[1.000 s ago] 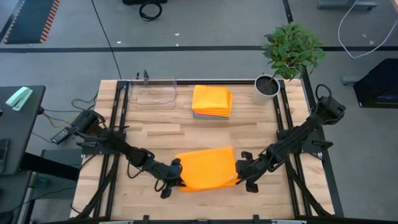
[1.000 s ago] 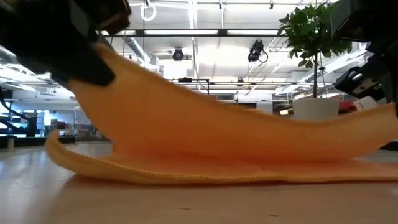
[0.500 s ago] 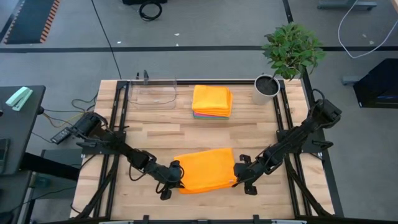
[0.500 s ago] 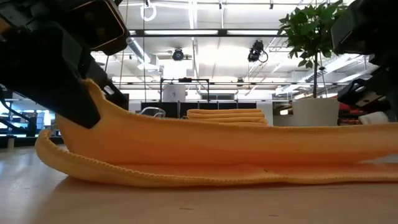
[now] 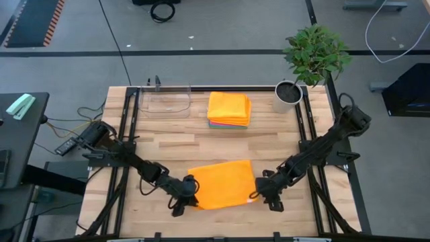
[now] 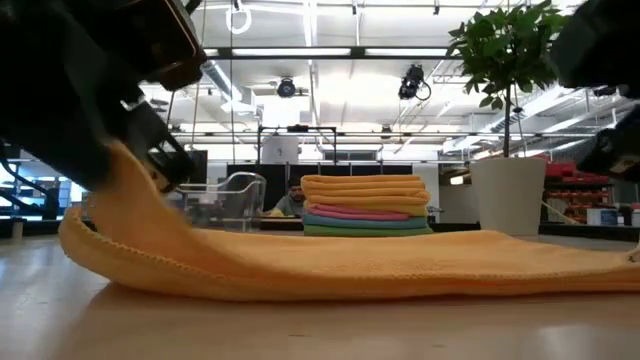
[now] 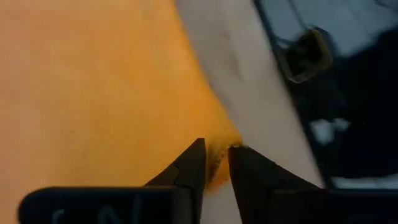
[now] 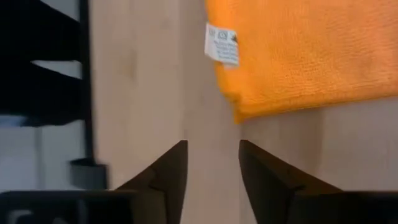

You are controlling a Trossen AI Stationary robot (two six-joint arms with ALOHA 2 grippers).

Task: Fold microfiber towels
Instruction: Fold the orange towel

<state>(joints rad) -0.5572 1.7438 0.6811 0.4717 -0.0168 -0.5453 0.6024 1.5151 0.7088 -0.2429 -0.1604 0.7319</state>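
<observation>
One orange towel (image 5: 225, 183) — left pincer (image 7: 214, 163) on its corner.

Mid surface (image 5: 168, 144) bare between orange towel (image 5: 223, 183) near front edge and rear-edge row: clear tray (image 5: 165, 102), towel stack (image 5: 229, 109), potted plant (image 5: 295, 84) at rear right corner. Left end effector (image 5: 189, 199) and right end effector (image 5: 263, 194) flank the towel, blocking side approach.

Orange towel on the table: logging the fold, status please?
Left gripper opening around orange towel corner. Right gripper open, off the towel. Nothing in the way.
</observation>
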